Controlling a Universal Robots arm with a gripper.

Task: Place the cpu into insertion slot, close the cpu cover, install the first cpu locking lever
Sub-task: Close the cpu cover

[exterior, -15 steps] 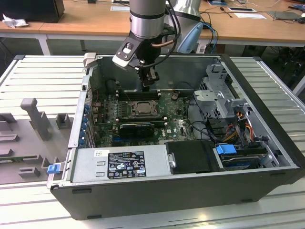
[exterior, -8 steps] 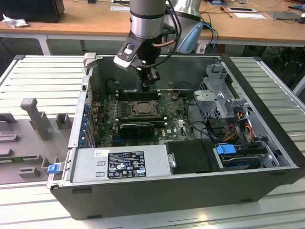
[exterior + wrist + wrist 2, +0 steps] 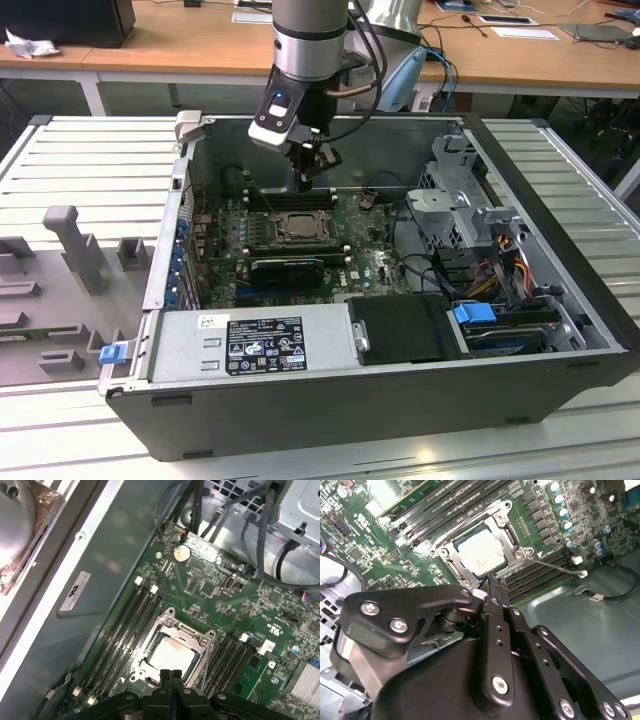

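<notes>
The insertion slot [image 3: 298, 226] sits on the green board inside the open computer case. In both wrist views the cpu [image 3: 481, 549] [image 3: 170, 656] lies in it, pale face up. The silver cpu cover [image 3: 448, 556] [image 3: 192, 636] lies flat around the chip as a frame. A thin metal locking lever [image 3: 555, 566] sticks out sideways from one socket corner, over the memory slots. My gripper [image 3: 308, 178] [image 3: 495, 582] [image 3: 170, 674] hangs just above the socket's edge, fingers shut together with nothing between them.
Long black memory slots [image 3: 125, 625] flank the socket on both sides. The power supply [image 3: 255, 345] lines the case's near wall. A drive cage with cables [image 3: 470, 215] is at the exterior view's right. The case's back wall [image 3: 100, 580] stands close behind the socket.
</notes>
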